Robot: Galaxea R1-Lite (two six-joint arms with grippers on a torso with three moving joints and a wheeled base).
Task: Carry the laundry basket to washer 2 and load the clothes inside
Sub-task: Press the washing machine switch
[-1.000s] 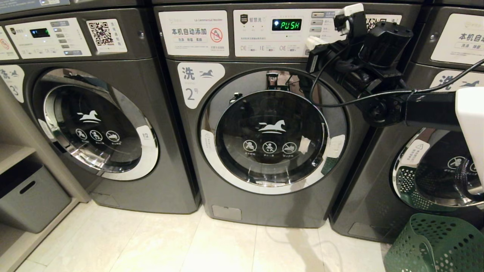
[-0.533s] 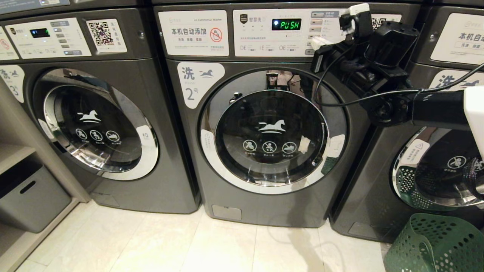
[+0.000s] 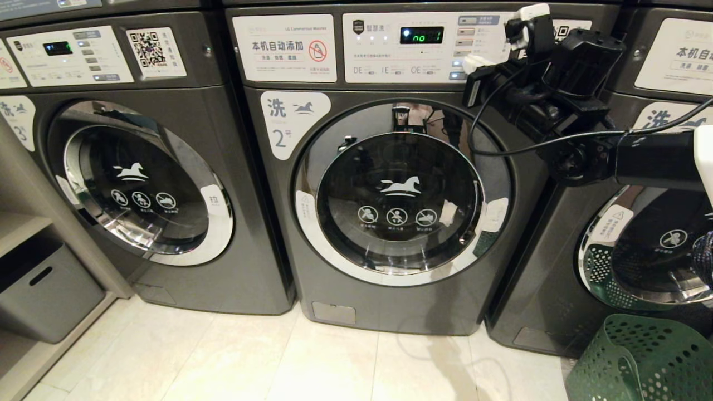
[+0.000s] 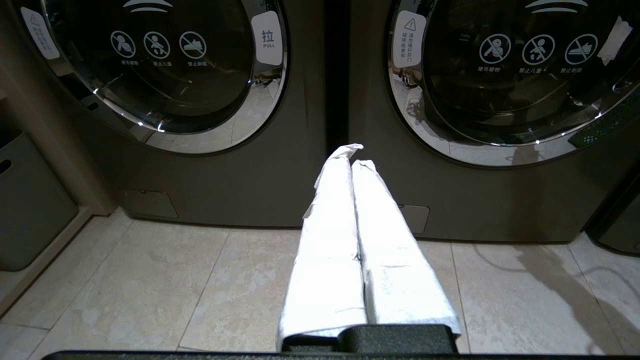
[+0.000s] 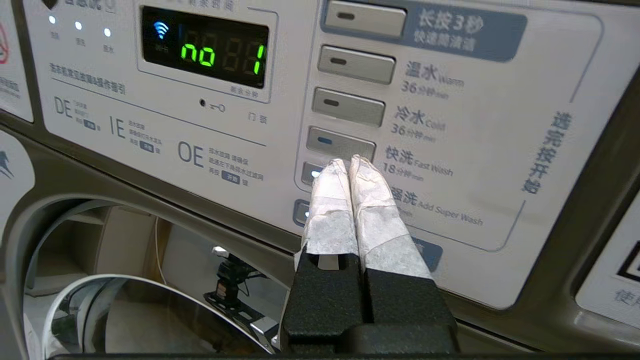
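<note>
Washer 2 (image 3: 390, 184) door shut, laundry basket (image 3: 640, 362) on floor at washer 1's foot, apparently emptied; right gripper (image 5: 348, 165), jaws closed, at the wash-program buttons (image 5: 340, 145); left gripper (image 4: 351, 155), jaws closed, idle at about the same height.

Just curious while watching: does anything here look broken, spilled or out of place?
Nothing spilled or damaged. One small oddity: a torn scrap of white tape stuck on the round glass door of dark grey washer 2.
</note>
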